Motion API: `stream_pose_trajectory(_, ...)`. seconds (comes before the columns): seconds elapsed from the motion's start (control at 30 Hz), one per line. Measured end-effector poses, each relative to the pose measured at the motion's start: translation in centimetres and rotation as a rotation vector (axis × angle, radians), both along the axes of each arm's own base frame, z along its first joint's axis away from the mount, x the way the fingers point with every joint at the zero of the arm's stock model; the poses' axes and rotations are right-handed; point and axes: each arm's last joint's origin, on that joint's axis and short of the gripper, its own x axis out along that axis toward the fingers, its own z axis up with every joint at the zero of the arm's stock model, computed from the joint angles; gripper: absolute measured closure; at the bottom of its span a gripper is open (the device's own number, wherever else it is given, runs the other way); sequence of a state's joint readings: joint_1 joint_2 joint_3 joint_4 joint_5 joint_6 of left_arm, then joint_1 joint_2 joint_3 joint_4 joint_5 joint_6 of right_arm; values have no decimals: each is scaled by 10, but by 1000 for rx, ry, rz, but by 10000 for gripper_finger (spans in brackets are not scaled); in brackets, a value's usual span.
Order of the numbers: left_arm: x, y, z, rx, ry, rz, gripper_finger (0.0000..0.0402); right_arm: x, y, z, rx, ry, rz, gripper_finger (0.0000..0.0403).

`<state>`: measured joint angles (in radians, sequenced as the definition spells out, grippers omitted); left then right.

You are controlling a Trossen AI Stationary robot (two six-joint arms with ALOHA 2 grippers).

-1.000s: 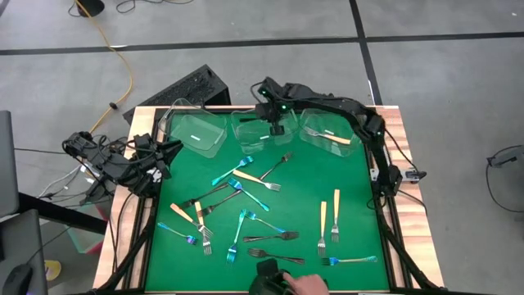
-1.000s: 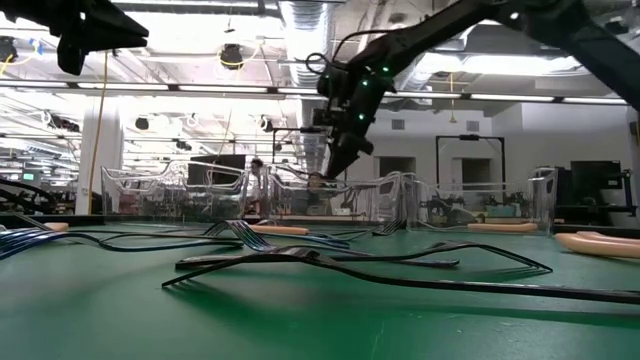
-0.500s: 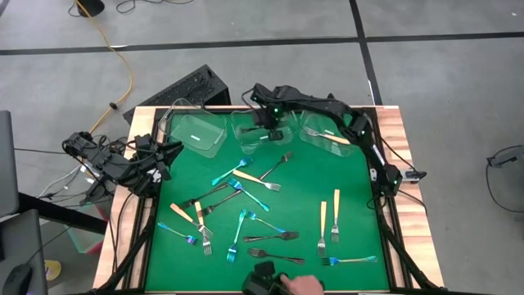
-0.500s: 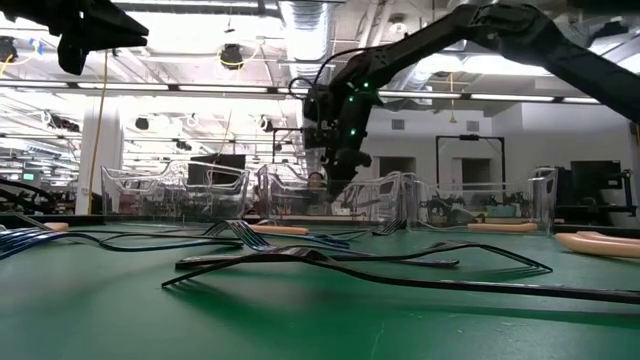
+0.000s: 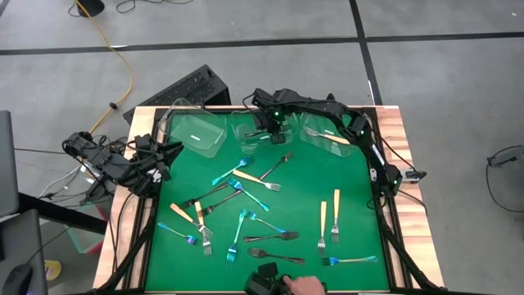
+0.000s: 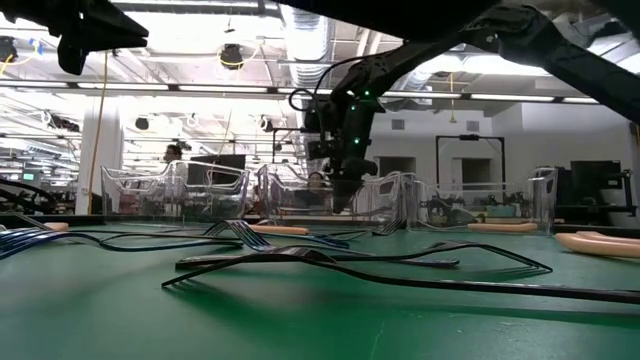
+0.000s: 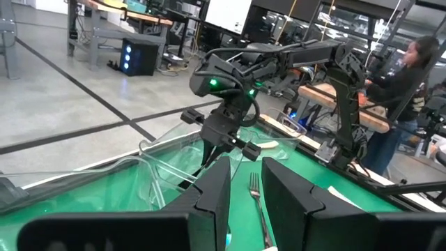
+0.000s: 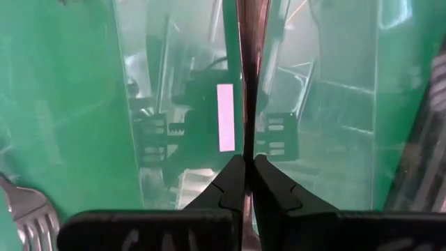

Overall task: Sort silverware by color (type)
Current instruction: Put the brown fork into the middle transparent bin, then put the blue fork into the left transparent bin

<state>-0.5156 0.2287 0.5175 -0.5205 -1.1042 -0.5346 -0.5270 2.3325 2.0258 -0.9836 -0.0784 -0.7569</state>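
Down and a touch sideways since a second ago: right gripper [image 5: 275, 129] now low over the middle tub [image 5: 252, 135], arm folded tighter above it. Pinching a slim fork [image 8: 249, 84], fingers pressed against its thin edge. From the right wrist, only a dark narrow strip of metal running away from the fingertips, clear ribbed plastic behind. From the left wrist, that same gripper [image 7: 210, 155] seen from afar with a thin dark sliver hanging under it; kind of fork hard to call.

Elsewhere, no change. Loose forks [image 5: 246, 221] scattered flat on the green worktop [image 5: 360, 180]: shiny blue-teal, dull dark grey, cream-handled with silver tines. Seen level from the low camera, long curved dark outlines, blue tines and cream handles on the felt.

Parked at the worktop's left edge, left gripper [image 5: 157, 161], fingers slightly apart with nothing between. At the near edge, a person's hand [image 5: 304, 285].
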Motion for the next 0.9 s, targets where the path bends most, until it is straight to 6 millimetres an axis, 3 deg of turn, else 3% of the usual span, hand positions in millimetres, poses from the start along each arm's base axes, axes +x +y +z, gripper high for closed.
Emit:
stream_pose_trajectory(0.23, 0, 0, -1, 5, 9, 0, 333, 1, 0, 1, 16, -20, 10, 362)
stream_pose_trajectory(0.53, 0, 0, -1, 7, 12, 2, 333, 5, 2, -17, 46, 21, 10, 361)
stream_pose_trajectory(0.9, 0, 0, -1, 6, 10, 2, 333, 5, 0, -14, 45, 9, -16, 307)
